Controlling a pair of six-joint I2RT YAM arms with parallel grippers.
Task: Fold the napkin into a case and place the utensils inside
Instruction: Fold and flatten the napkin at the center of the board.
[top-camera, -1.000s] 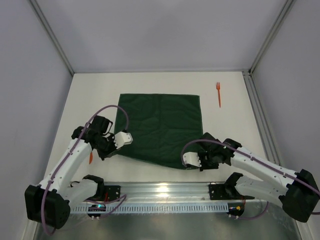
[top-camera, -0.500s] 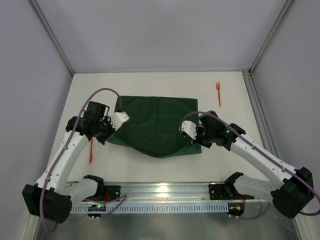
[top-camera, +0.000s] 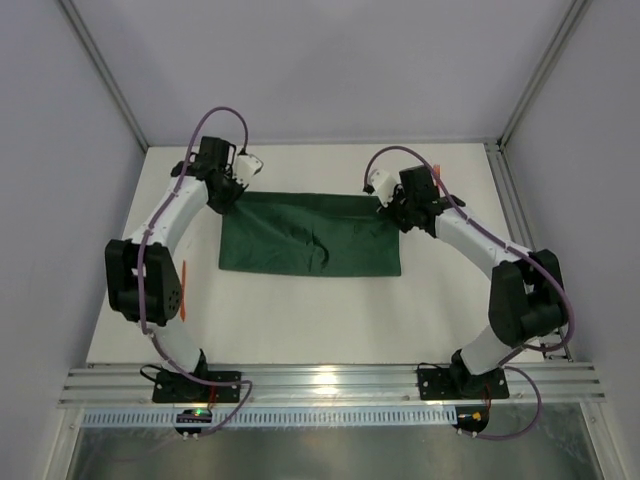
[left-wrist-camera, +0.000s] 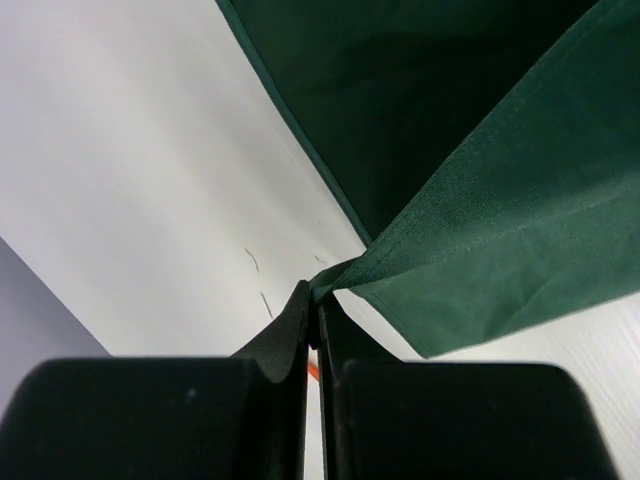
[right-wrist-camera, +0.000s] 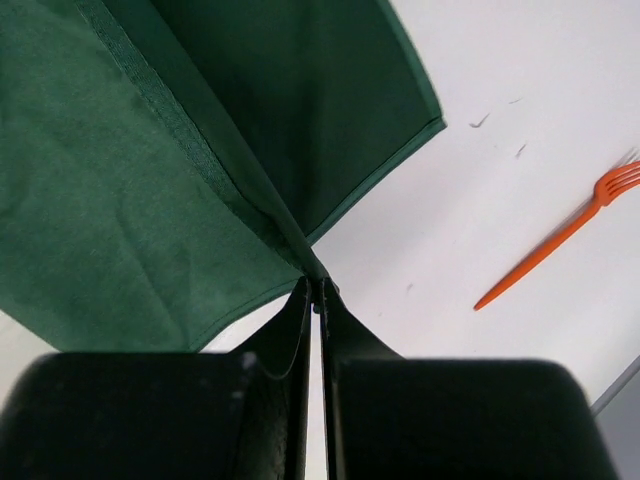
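The dark green napkin (top-camera: 310, 235) is being folded in half in the middle of the table. My left gripper (top-camera: 234, 193) is shut on its raised left corner, seen pinched between the jaws in the left wrist view (left-wrist-camera: 318, 290). My right gripper (top-camera: 389, 206) is shut on the raised right corner, also seen in the right wrist view (right-wrist-camera: 318, 287). The orange fork (right-wrist-camera: 560, 240) lies on the table to the right of the napkin. The other orange utensil (top-camera: 184, 274) lies left of the napkin, partly behind my left arm.
White table top (top-camera: 300, 320) with grey side walls and a metal rail (top-camera: 320, 385) along the near edge. Both arms stretch out towards the far half of the table.
Both grippers carried the napkin's near edge up and away over the cloth towards its far edge, but the square is not yet folded in half. Both arms are stretched far forward.
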